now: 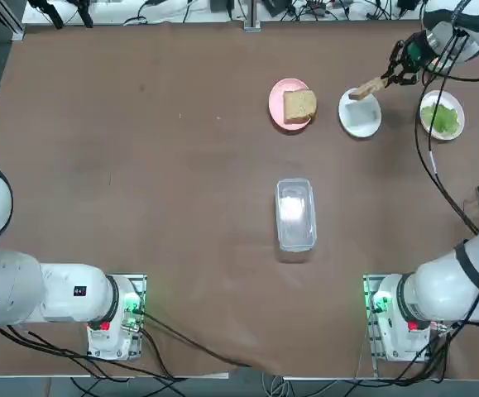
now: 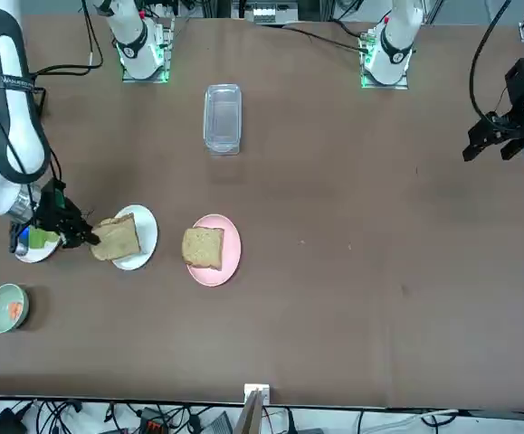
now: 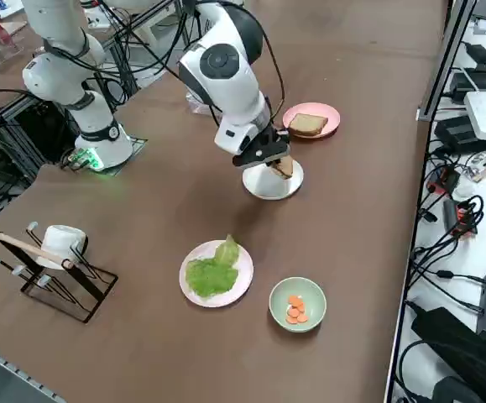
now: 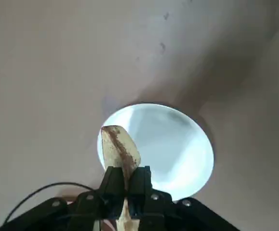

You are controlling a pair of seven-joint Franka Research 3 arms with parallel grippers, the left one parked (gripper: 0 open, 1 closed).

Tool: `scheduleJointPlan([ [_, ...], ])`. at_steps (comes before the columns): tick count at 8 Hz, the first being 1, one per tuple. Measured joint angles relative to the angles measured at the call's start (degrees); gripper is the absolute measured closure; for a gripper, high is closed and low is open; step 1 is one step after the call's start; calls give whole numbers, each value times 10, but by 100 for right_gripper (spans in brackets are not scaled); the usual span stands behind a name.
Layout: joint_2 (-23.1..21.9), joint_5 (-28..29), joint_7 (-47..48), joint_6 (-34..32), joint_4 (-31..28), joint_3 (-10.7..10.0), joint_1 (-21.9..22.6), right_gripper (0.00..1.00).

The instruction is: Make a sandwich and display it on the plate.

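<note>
My right gripper (image 2: 88, 238) is pinched tight on one toast slice (image 2: 118, 238), gripping it by an edge so most of the slice sticks out past the fingertips. In the wrist view the slice stands on edge between the fingers, directly over the white plate (image 4: 187, 154). I read it as carried above the plate, not yet laid down; contact I cannot confirm.

Progress, as I judge it: early. No sandwich exists yet. The plate beneath the gripper looks bare. A second toast slice (image 1: 299, 105) lies flat on the pink plate (image 1: 277, 95), just beyond the white plate on the side away from my wrist. The lettuce (image 3: 211, 270) sits on another white plate (image 3: 238, 290), behind the gripper on the arm's side, near the table's outer edge. Left to do: set this slice down, add lettuce, cap with the other slice.

A small green cup (image 3: 297, 304) with orange bits is just beside the lettuce plate, farther out from the gripper.

Room: plates lie in a close row, so sideways moves are tight; straight down and straight up are free. The clear container (image 1: 295, 213) is well apart, back toward the arm bases. The table edge runs near the plate row on the far side from the bases; broad bare tabletop opens past the pink plate.
</note>
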Motion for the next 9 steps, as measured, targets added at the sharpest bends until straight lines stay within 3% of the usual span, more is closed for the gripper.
scheduleJointPlan([
  [9,3,47,0,38,-26,4,1,92],
])
